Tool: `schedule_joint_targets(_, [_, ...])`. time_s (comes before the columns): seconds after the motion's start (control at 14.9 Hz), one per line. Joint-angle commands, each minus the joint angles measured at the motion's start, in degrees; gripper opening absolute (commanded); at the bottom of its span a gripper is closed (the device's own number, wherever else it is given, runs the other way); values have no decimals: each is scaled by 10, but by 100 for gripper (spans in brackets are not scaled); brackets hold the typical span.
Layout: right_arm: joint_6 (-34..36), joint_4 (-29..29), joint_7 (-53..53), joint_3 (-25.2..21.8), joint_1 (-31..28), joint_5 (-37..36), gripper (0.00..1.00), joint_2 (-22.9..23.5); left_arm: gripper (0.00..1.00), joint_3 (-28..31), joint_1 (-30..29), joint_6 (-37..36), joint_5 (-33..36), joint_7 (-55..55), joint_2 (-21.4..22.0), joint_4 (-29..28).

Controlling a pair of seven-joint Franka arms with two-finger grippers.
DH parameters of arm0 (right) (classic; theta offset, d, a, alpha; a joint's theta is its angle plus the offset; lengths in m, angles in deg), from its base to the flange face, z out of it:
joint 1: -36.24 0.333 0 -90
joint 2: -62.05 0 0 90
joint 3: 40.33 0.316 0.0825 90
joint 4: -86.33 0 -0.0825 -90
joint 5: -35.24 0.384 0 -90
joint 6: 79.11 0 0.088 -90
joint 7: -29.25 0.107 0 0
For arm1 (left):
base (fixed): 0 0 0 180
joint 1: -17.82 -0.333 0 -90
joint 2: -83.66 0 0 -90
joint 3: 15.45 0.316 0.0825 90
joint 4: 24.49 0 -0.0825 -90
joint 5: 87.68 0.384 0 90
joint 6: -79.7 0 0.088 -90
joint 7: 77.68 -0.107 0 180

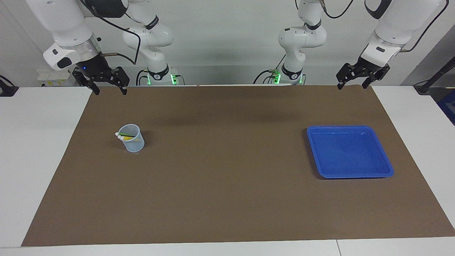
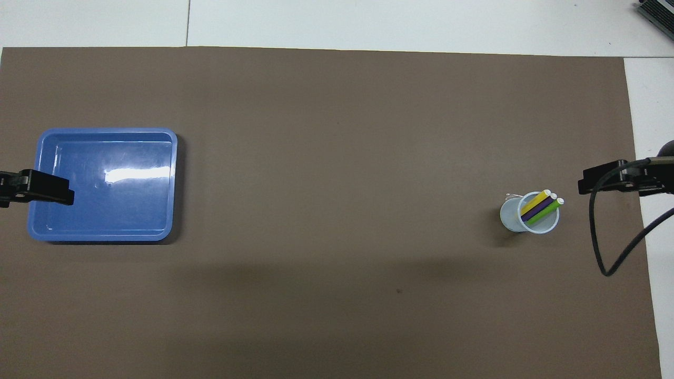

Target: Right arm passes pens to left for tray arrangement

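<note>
1. The right end effector (image 1: 109, 87) hangs in the air above the mat near the pen cup, at the right arm's end, with its fingers apart and nothing between them.
2. The left end effector (image 1: 356, 83) hangs above the blue tray at the left arm's end, fingers apart and empty.
3. The pens (image 2: 540, 206), yellow, purple and green, stand tilted together in a small pale-blue mesh cup (image 1: 133, 141) on the brown mat (image 1: 227, 199), toward the right arm's end of the tabletop.
4. The blue tray (image 1: 350, 174) lies flat on the mat toward the left arm's end, well apart from the cup.
</note>
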Motion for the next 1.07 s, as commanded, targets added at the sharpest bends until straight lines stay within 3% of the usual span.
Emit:
schedule_joint_targets(0.0, [3, -5, -3, -1, -2, 7, 100, -4, 100, 7, 11, 3, 10, -2, 11, -10])
schedule_joint_targets(1.0, [6, -32, -18, -3, -4, 33, 100, -18, 100, 7, 11, 7, 10, -2, 11, -7])
